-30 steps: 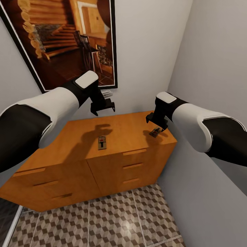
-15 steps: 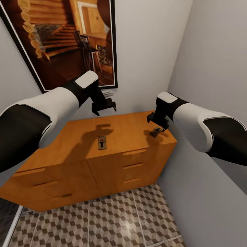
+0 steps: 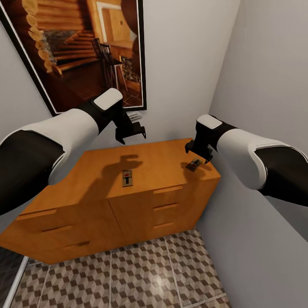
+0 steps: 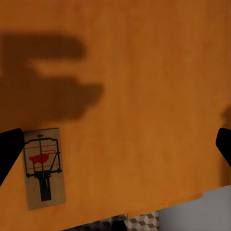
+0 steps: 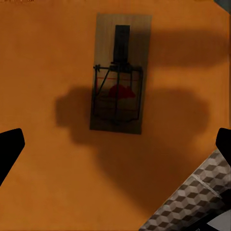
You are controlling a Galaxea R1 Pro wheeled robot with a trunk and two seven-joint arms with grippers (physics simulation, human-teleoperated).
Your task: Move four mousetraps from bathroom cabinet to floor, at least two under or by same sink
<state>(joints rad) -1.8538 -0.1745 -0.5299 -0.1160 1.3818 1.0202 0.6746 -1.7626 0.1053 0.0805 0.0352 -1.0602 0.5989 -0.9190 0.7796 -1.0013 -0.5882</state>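
Brown-and-beige cube tiles of the bathroom floor [image 3: 141,273] lie nearest, in front of the cabinet [image 3: 128,209]. Two mousetraps lie flat on its orange-brown top: one [image 3: 127,178] near the middle front edge, the other [image 3: 194,164] close to the right end. Right gripper [image 3: 197,155] hangs directly above that right-end mousetrap, fingers spread, nothing between them. Left gripper [image 3: 131,131] hovers higher over the rear of the top, fingers also spread, empty. Framed picture [image 3: 81,47] hangs on the wall behind.
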